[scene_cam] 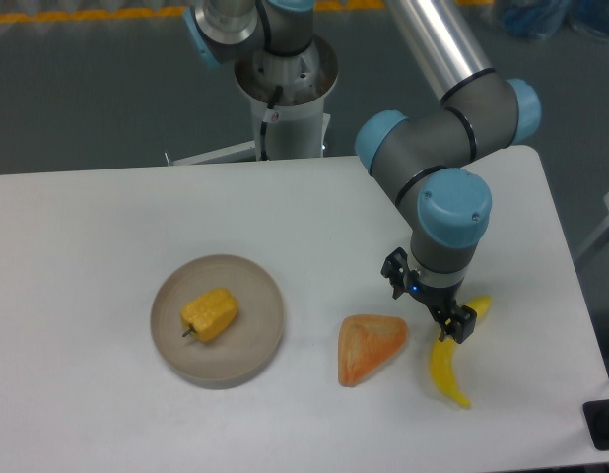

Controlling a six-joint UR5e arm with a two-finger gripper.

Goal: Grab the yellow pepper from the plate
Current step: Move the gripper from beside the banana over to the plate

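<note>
We see the yellow pepper (210,314) lying on its side in the middle of the plate (260,340), its short dark stem pointing toward the lower left. The plate sits on the left half of the white worktop (107,227), toward the front edge.

Well apart from it, over the right side of the worktop, the arm (442,138) bends down from the upper right and carries the gripper (429,301). The gripper hangs between an orange, roughly triangular piece of food (371,348) on its left and a curved yellow banana (450,370) on its right. Its lower dark finger (455,323) overlaps the upper part of the banana in this view, though we cannot say whether it touches the fruit or merely stands above it. The other finger (394,270) shows higher and to the left. There is a gap between the two fingers and nothing in it that we can make out, so the gripper looks spread and empty.

The triangular piece and the banana lie near each other without touching. The robot's base (283,89) stands beyond the far edge of the worktop.
</note>
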